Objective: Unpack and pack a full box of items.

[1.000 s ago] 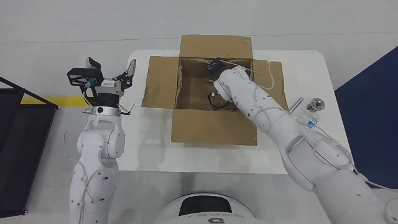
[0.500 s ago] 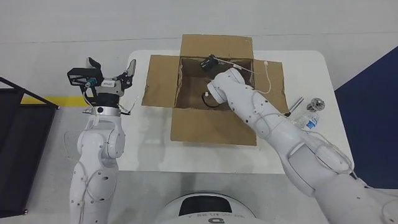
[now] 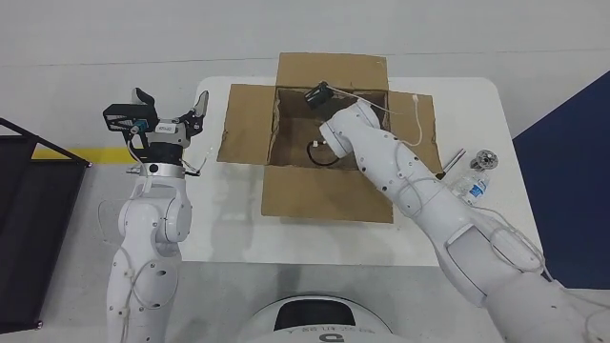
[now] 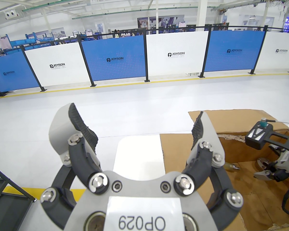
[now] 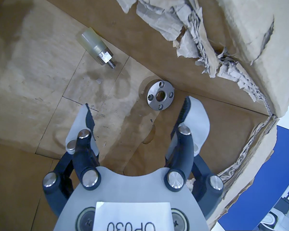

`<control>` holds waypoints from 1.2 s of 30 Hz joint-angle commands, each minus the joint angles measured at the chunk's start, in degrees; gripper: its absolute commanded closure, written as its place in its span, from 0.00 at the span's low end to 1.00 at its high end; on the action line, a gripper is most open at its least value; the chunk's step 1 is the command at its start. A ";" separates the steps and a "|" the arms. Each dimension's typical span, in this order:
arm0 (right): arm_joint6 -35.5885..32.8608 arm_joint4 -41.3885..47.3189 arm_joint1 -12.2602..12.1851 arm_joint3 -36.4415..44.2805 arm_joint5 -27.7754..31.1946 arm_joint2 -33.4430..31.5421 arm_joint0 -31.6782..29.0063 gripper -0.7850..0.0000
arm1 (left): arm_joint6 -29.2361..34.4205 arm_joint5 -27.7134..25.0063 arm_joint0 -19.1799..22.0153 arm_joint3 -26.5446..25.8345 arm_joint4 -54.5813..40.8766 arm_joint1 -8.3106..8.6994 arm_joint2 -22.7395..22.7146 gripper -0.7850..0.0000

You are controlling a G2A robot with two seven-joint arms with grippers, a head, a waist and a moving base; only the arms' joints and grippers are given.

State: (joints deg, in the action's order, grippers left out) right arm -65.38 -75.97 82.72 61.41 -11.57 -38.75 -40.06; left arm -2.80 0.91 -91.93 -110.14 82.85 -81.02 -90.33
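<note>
An open cardboard box [image 3: 286,200] stands in the middle of the white table [image 3: 457,90]. My right arm reaches down into it. On the box floor, my right gripper [image 5: 137,104] is open, and a round metal flange [image 5: 160,96] with several holes lies just past its fingertips, nearer one finger. A clear plastic cylinder with a threaded metal end [image 5: 96,48] lies farther off, beside the box wall. My left gripper [image 3: 172,103] is held open and empty in the air beyond the table's left edge, also shown as the left gripper [image 4: 136,111].
Crumpled grey paper [image 5: 190,25] lines a torn box wall. On the table right of the box lie a metal rod [image 3: 454,162], a round metal part [image 3: 486,161] and a clear bottle [image 3: 474,188]. A black rack [image 3: 29,219] stands at the far left.
My right wrist has shifted a little toward the box's back left corner. The left arm has stayed still.
</note>
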 commanded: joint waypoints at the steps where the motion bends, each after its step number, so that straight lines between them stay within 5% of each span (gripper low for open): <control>1: 1.51 0.15 -0.04 -1.24 0.31 -0.87 -0.31 0.00 | 0.00 0.00 0.00 0.00 0.00 0.00 0.00 0.00; 7: 2.13 1.47 0.70 -6.06 1.65 -1.82 0.47 0.00 | 0.00 0.00 0.00 0.00 0.00 0.00 0.00 0.00; 22: 9.53 6.65 4.10 -20.47 6.32 -1.63 3.61 0.37 | 0.00 0.00 0.00 0.00 0.00 0.00 0.00 0.00; 25: 12.22 7.91 4.60 -20.76 10.45 -1.45 3.72 0.51 | 0.00 0.00 0.00 0.00 0.00 0.00 0.00 0.00; 36: 14.48 4.63 3.84 -19.38 5.96 -3.95 2.86 0.51 | 0.00 0.00 0.00 0.00 0.00 0.00 0.00 0.00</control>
State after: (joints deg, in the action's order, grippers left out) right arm -50.95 -71.09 86.66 41.75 -5.37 -42.43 -37.04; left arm -2.80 0.91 -91.93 -110.14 82.85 -81.02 -90.33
